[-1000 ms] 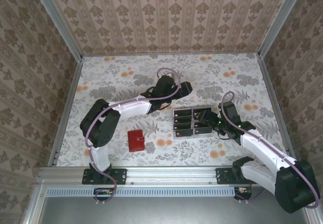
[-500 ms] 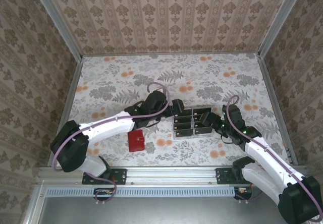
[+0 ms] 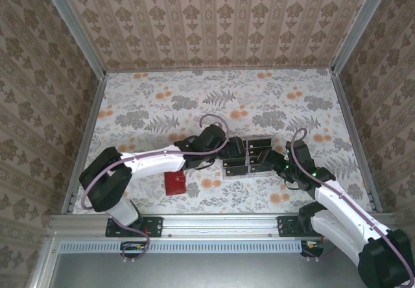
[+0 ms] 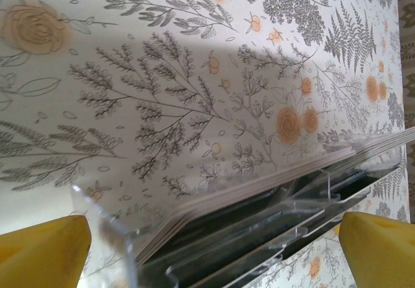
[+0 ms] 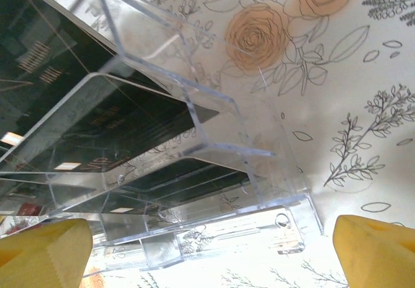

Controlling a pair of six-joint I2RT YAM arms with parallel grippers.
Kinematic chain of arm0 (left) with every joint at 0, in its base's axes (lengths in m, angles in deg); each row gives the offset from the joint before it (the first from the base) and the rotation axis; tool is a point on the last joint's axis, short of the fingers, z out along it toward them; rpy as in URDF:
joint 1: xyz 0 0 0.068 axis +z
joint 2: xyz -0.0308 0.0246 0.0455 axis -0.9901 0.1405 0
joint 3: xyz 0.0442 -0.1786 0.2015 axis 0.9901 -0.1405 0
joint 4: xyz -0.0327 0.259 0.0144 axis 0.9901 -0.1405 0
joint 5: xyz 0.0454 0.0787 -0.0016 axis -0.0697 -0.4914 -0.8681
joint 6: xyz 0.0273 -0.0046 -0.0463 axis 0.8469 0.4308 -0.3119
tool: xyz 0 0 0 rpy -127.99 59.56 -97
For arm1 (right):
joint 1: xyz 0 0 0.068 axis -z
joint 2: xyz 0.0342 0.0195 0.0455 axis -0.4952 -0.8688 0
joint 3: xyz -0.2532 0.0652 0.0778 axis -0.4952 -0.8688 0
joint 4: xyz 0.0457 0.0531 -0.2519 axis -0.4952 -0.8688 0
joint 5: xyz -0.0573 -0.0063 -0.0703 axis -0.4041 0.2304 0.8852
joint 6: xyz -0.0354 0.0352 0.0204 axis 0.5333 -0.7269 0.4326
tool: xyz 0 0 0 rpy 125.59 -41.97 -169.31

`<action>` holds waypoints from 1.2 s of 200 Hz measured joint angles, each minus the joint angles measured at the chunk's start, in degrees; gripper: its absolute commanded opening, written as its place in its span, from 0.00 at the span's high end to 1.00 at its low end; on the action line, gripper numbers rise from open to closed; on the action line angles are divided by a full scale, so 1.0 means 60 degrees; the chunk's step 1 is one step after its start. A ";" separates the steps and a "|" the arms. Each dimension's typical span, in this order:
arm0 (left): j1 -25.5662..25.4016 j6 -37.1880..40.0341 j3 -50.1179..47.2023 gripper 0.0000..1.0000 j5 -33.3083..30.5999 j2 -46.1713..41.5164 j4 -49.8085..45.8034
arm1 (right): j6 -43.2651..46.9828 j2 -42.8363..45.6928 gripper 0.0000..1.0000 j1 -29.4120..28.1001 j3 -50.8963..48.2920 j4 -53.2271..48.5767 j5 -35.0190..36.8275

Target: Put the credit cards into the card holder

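Crowding the clear tray from both ends, the two arms are right on top of the job. The left claw is spread as wide as it goes with nothing in it, its yellow fingers either side of the tray's near corner. The right claw is gaping too, also empty, low at the opposite end.

The credit cards are all in that tray, black and thin, stacked tight in their slots. The red card holder sits alone on the counter, well to the left of the tray, near the left arm's wrist. It looks folded shut from up here, though I can't be sure.

Now, the worries. Two claws on one small tray: if both go in together, I'd say they could knock each other or shove the tray between them. The tray looks light and loose on the counter, so a finger catching its wall may slide or tip it and spill the rows. The cards are packed edge to edge, so a wide pinch could lift several at once, or slip off a slick face and drop one flat on the counter, where it's hard to pick up. And if that holder is closed, any card carried over has nowhere to go until something opens it.
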 measured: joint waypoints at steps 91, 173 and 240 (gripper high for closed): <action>0.0423 0.0204 0.1840 0.00 0.0430 0.1865 0.0761 | -0.0470 0.0197 0.03 0.0036 -0.0182 0.0382 -0.0040; 0.1224 0.0616 0.3632 0.00 0.1545 0.3399 0.1264 | -0.0831 -0.0696 0.03 0.0036 -0.0102 0.1417 -0.0022; 0.1869 0.1078 0.4186 0.00 0.2160 0.3894 0.1341 | -0.0856 -0.1151 0.00 0.0036 0.0455 0.1228 0.0302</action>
